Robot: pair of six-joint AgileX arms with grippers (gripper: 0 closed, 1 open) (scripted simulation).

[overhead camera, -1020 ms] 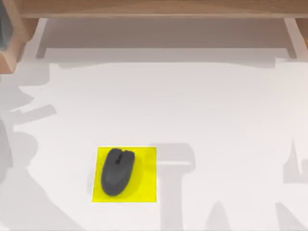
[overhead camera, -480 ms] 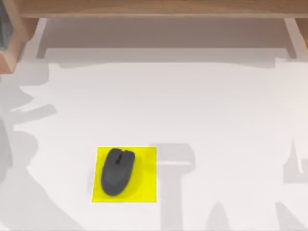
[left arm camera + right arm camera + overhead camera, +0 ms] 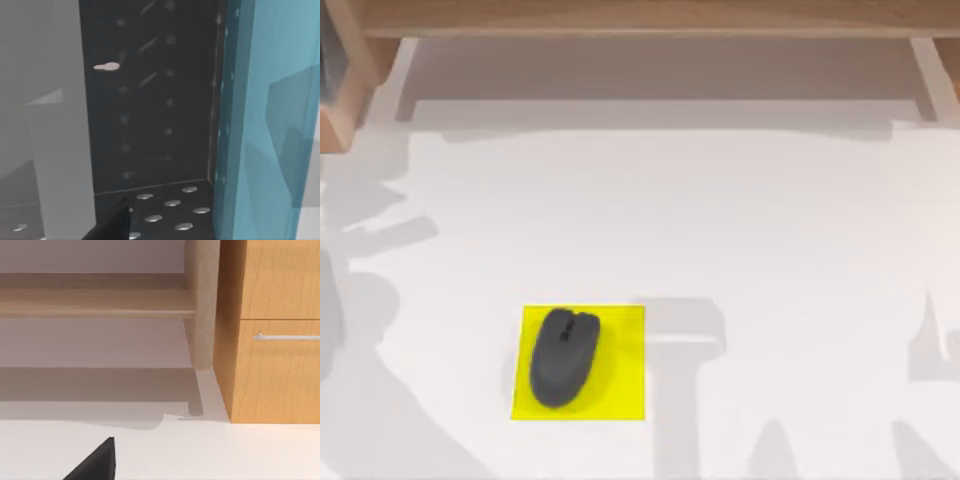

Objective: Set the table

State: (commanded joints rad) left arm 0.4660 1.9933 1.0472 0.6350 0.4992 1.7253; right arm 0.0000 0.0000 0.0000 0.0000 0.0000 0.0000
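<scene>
The yellow mat (image 3: 579,362) is the landmark: a flat, bright square with crisp edges, lying on the desk (image 3: 740,230) toward the near edge and left of centre in the top view. On it rests a dark grey computer mouse (image 3: 564,356), smooth and rounded, oval in outline, lying slightly left of the mat's middle and tilted slightly so its narrower buttoned end points away and a little to the right. The mat's right edge is bare.

The desk itself spreads out on every side of the mat, a wide, plain white, matte surface crossed by soft grey shadows to the mat's left and right.

Beyond the mat, at the far edge of the desk, runs a light-brown wooden shelf (image 3: 650,20) with visible grain, carried on pale rounded legs (image 3: 926,80). The right wrist view shows the same shelf board (image 3: 95,302) and one rounded leg (image 3: 202,305) standing just beside an orange-brown wooden cabinet (image 3: 272,330) with a slim metal drawer handle (image 3: 287,336).

In the right wrist view a black pointed tip of the right gripper (image 3: 95,462) shows above the white desk; whether its jaws are apart or together I cannot tell. In the left wrist view a dark tip of the left gripper (image 3: 112,227) shows before a dark panel (image 3: 150,100) dotted with round holes, next to a translucent blue wall (image 3: 270,125); its opening also cannot be told.
</scene>
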